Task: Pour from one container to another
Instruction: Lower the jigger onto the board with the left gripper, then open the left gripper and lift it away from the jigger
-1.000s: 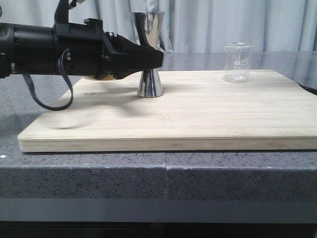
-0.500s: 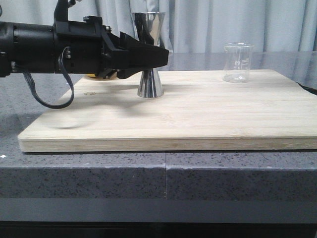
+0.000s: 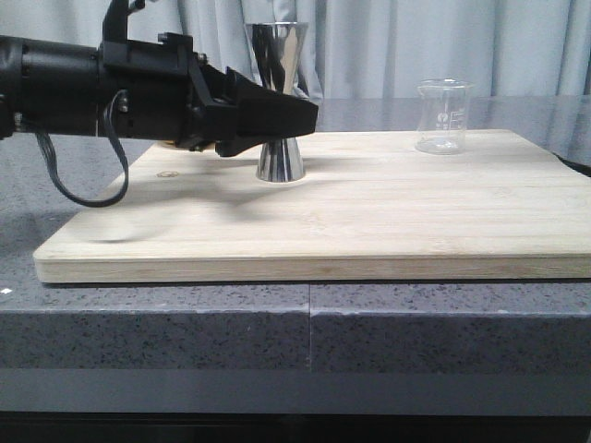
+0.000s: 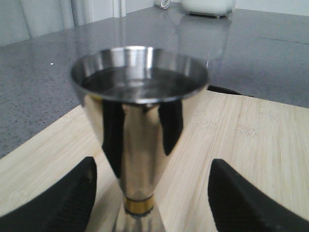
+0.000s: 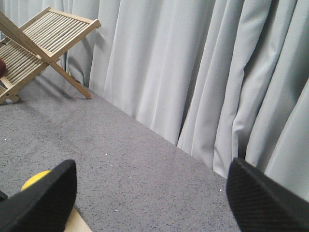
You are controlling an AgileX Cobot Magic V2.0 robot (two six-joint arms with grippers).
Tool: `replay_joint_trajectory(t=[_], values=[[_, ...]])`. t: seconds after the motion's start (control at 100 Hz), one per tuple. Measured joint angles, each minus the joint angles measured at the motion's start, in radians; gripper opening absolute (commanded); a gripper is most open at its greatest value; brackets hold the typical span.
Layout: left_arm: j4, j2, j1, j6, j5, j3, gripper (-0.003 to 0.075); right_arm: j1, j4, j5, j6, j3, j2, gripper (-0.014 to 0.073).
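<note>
The steel hourglass jigger [image 3: 280, 159] stands upright on the wooden board [image 3: 369, 212], left of centre. In the left wrist view the jigger [image 4: 140, 125] fills the middle, its gold band [image 4: 139, 205] low between the two black fingers [image 4: 72, 198]. My left gripper [image 3: 309, 113] is open, one finger on each side of the jigger's waist, with a gap on both sides. The clear glass beaker [image 3: 443, 115] stands upright at the board's far right, away from both grippers. My right gripper [image 5: 152, 169] is open with nothing between its fingers, and it is out of the front view.
The board lies on a grey speckled counter [image 3: 277, 323] with pale curtains [image 3: 416, 46] behind. The right wrist view shows a slatted wooden rack [image 5: 38, 38], a yellow object [image 5: 35, 180] and the board's corner [image 5: 77, 224].
My left gripper has opened wider, so its fingers are now further apart. The jigger and the beaker have not moved.
</note>
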Motion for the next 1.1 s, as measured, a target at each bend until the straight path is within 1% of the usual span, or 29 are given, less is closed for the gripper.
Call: replay_joint_trajectory(t=[0.3, 0.63, 0.78, 0.94, 1.1], values=[[0.06, -0.033, 0.045, -0.018, 0.017, 0.0, 0.0463, 0.0, 0.0, 0.006, 0.0, 0.0, 0.0, 0.0568], [0.174, -0.082, 0.089, -0.115, 0.021, 0.0, 0.0463, 0.0, 0.0, 0.026, 0.0, 0.0, 0.0, 0.0568], [0.243, -0.129, 0.117, -0.198, 0.015, 0.0, 0.0463, 0.0, 0.0, 0.029, 0.0, 0.0, 0.0, 0.0568], [0.3, -0.193, 0.172, -0.292, -0.037, 0.0, 0.0461, 0.0, 0.0, 0.036, 0.0, 0.0, 0.0, 0.0567], [0.299, -0.277, 0.274, -0.327, -0.129, 0.0, 0.0461, -0.003, 0.0, 0.044, 0.0, 0.0, 0.0, 0.0566]])
